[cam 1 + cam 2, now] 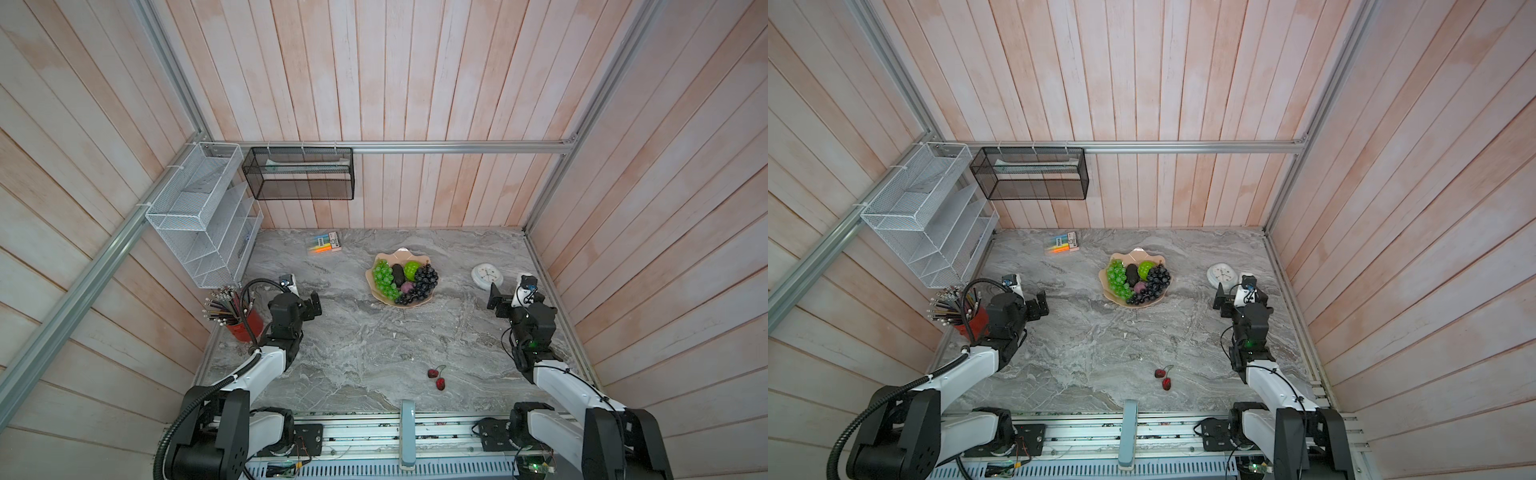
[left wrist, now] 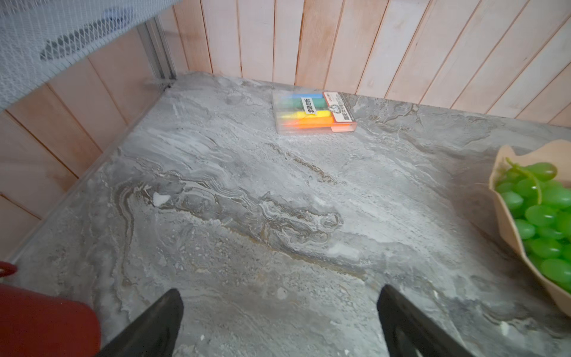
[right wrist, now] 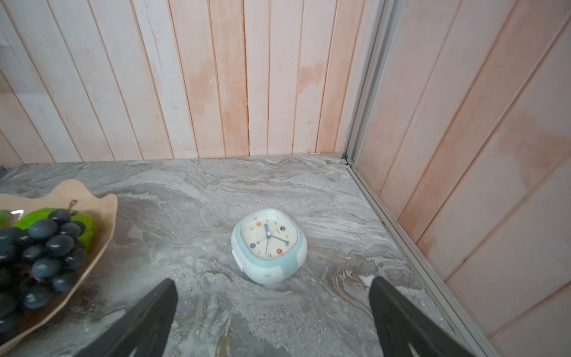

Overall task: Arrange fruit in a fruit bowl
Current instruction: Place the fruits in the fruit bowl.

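Overhead stereo pair; low, forward-facing wrist views.

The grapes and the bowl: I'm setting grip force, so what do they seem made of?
Green grapes: glossy, slightly translucent, probably soft plastic; bright highlights on each. Dark grapes: plastic too, by the look, with a duller, dusty sheen. Bowl: smooth matte peach with a thin wavy rim; plastic or ceramic, I cannot tell which.

Bright, soft, even light; in both top views the fruit bowl point(image 1: 401, 252) casts a faint shadow toward 6 o'clock. Wall planks point(image 1: 415, 83) splay outward at the edges. White mesh rack point(image 2: 46, 40) and red pencil cup point(image 2: 40, 318) blur near the left wrist camera.
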Tool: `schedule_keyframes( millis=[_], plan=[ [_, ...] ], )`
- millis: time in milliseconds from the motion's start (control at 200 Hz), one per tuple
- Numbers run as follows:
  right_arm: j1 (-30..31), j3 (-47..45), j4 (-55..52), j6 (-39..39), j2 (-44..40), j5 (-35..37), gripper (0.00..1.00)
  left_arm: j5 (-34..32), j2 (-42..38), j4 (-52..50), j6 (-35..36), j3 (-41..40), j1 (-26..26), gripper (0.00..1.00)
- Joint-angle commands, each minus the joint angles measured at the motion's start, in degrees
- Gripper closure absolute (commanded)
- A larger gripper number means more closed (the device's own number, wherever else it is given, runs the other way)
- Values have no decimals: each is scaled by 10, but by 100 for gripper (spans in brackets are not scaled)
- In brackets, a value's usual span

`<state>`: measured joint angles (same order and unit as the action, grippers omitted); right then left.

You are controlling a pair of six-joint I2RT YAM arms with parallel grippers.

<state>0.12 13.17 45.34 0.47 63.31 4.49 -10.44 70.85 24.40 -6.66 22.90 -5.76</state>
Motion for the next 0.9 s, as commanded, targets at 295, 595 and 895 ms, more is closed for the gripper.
schedule_keyframes(
  millis=[295,595,895],
  plan=[
    [-37,-35,291,15,207,-61,2,21,125,331,72,-53,32,0],
    [-38,8,242,19,240,-68,2,31,180,404,44,-67,57,0],
    [-37,12,229,10,236,-75,2,31,175,402,44,-69,56,0]
  ],
)
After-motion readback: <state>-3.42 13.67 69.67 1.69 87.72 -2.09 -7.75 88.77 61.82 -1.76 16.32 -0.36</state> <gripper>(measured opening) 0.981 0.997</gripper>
